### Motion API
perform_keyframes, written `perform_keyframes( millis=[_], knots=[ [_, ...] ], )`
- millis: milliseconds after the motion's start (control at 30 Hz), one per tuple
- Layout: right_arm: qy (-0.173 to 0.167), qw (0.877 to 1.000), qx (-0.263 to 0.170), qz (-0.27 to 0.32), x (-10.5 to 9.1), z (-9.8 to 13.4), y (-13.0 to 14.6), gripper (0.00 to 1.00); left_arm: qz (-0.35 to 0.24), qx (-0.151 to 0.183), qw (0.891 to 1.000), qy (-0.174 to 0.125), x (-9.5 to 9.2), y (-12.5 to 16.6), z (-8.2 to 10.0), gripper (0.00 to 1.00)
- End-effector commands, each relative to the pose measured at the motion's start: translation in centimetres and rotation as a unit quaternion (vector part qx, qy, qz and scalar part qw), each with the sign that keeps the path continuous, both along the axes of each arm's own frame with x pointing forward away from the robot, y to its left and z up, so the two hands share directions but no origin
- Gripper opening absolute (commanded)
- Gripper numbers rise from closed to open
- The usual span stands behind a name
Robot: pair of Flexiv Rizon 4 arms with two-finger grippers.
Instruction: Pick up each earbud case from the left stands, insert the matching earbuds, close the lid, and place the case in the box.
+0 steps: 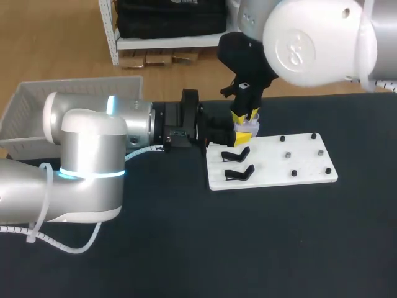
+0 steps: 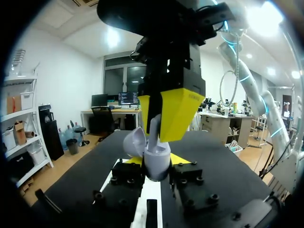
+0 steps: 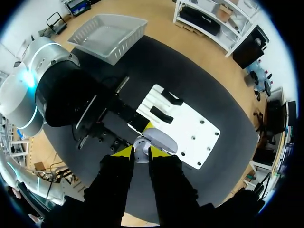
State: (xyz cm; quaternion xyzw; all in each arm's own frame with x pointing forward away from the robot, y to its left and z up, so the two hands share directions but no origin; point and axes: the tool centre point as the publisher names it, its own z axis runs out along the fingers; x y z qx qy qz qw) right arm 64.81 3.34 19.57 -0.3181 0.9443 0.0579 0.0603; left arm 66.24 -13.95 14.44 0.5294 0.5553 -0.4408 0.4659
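Plainly, the earbud case (image 2: 157, 164) stands upright with its mouth up, its lid (image 2: 134, 142) swung open and leaning off to one side; it is held well above the far left corner of the white board (image 1: 304, 174); the left gripper (image 1: 244, 134) lies level and clamps the case from two sides, a yellow tip against each flank; straight above it the right gripper (image 3: 141, 153) points down, its fingers pinched on an earbud (image 2: 154, 127) whose pale stem runs vertically, its lower end at or just inside the case's mouth; so the case lies directly under the right fingers, and the stem's long axis lines up with the opening, which by my reading is what the seating move turns on; the right arm does the inserting, the left only holds; two black stands (image 1: 237, 154) along the board's left edge are bare; the box (image 1: 37, 105) sits by the far left corner of the table (image 1: 260, 248), well apart.
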Motion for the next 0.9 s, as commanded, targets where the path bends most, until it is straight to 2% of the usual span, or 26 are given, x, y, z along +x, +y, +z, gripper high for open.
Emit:
perform_keyframes(
  millis=[33, 600, 633, 667, 767, 900],
  knots=[
    [0.002, 1.0, 0.001, 0.0, 0.17, -0.29, 0.06, 0.0, 0.002, -0.004, 1.0, -0.002, -0.06, 0.01, -0.13, 0.0],
    [0.003, 1.0, -0.013, 0.003, 0.29, -0.92, 0.18, 0.0, 0.002, -0.004, 1.0, -0.002, -0.06, 0.01, -0.13, 0.0],
    [0.003, 1.0, -0.013, 0.004, 0.25, -0.9, 0.23, 0.16, 0.002, -0.004, 1.0, -0.002, -0.06, 0.01, -0.13, 0.0],
    [0.003, 1.0, -0.014, 0.005, 0.23, -0.89, 0.25, 0.24, 0.002, -0.004, 1.0, -0.002, -0.06, 0.01, -0.13, 0.0],
    [0.002, 1.0, -0.015, 0.006, 0.13, -0.82, 0.33, 0.33, 0.002, -0.004, 1.0, -0.002, -0.06, 0.01, -0.13, 0.0],
    [-0.001, 1.0, -0.017, 0.006, 0.02, -0.65, 0.4, 0.34, 0.002, -0.004, 1.0, -0.002, -0.06, 0.01, -0.13, 0.0]
  ],
)
